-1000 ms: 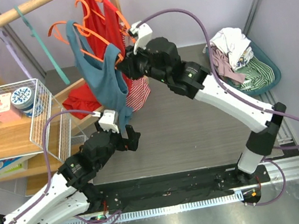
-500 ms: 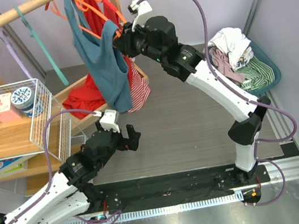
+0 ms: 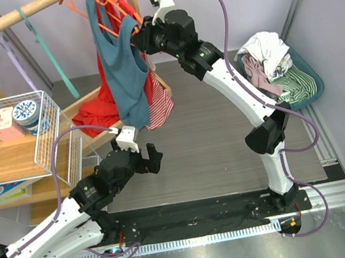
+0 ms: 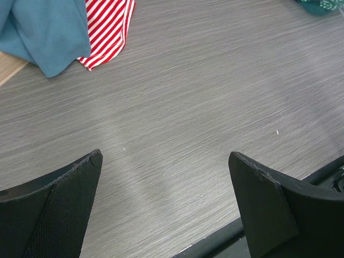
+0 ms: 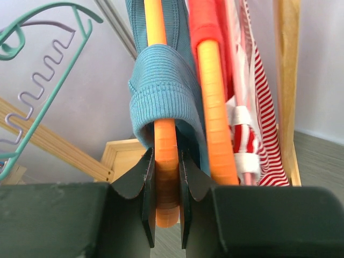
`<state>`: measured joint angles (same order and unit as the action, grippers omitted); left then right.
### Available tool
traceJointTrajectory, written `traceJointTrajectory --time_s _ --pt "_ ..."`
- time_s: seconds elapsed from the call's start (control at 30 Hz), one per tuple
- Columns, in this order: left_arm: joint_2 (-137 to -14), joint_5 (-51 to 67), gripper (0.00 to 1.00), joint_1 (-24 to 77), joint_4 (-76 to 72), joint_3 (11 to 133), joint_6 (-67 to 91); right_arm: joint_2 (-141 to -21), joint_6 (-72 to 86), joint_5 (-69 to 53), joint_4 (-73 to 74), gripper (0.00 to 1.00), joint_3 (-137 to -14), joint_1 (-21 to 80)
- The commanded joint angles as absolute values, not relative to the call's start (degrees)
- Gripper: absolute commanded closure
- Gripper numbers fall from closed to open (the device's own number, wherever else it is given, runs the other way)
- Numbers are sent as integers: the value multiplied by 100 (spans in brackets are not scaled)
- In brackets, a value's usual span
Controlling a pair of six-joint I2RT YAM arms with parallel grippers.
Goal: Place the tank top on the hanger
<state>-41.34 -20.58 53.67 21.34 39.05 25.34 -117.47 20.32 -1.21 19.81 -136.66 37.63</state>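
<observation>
From above, the tank top (image 3: 123,64) hangs at 12 o'clock, near the wooden rail (image 3: 14,16), and its hem falls over the striped garment (image 3: 159,108). The right claw (image 3: 141,31) meets it from 3 o'clock, but the grip is too small to read there.

The right wrist view makes this plain. The right claw (image 5: 165,177) is pinching the end of the orange hanger (image 5: 166,156), one finger on each side of the bar. A ribbed strap of the tank top (image 5: 161,91) wraps over the bar just above the fingers. A thicker orange bar stands just beside at 3 o'clock, and a teal-green hanger (image 5: 48,102) is apart at 9 o'clock.

The left wrist view shows the left claw (image 4: 164,156) spread wide with nothing in it, above the bench (image 4: 215,80). Both hems show at 11 o'clock.

From above, the left claw (image 3: 144,157) sits at 6 o'clock of the hem, apart from it. Bare bench (image 3: 207,136) runs toward 3 o'clock, up to the clothes basket (image 3: 307,80). The wire basket (image 3: 46,123) stands near the left arm at 9 o'clock.
</observation>
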Motion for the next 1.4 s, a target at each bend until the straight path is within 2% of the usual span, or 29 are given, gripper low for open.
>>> traceJointTrajectory --time_s 0.0,0.77,0.8,0.93,1.03,1.2,1.37 --pt "-4087 -2136 0 5388 2004 3902 2575 -11584 2224 -132 1336 99 -13913 3639" --pt "-4122 -2127 0 5396 2021 3920 2584 -11417 1793 -255 1749 97 -13579 3647" --pt "-4113 -2153 0 5396 2039 3929 2584 -11382 1802 -237 1758 92 -13553 3647" --pt "-4087 -2294 0 5388 2109 3937 2619 -11277 1732 -255 1775 26 -13465 3639" --pt "-4069 -2355 0 5396 2136 3946 2637 -11102 1653 -290 1784 14 -13343 3647" --pt "-3999 -2391 0 5396 2162 3955 2637 -10610 1573 -229 1775 9 -12868 3647" --pt "-3876 -2452 0 5388 2223 3955 2654 -9706 1529 209 1758 6 -11718 3647"
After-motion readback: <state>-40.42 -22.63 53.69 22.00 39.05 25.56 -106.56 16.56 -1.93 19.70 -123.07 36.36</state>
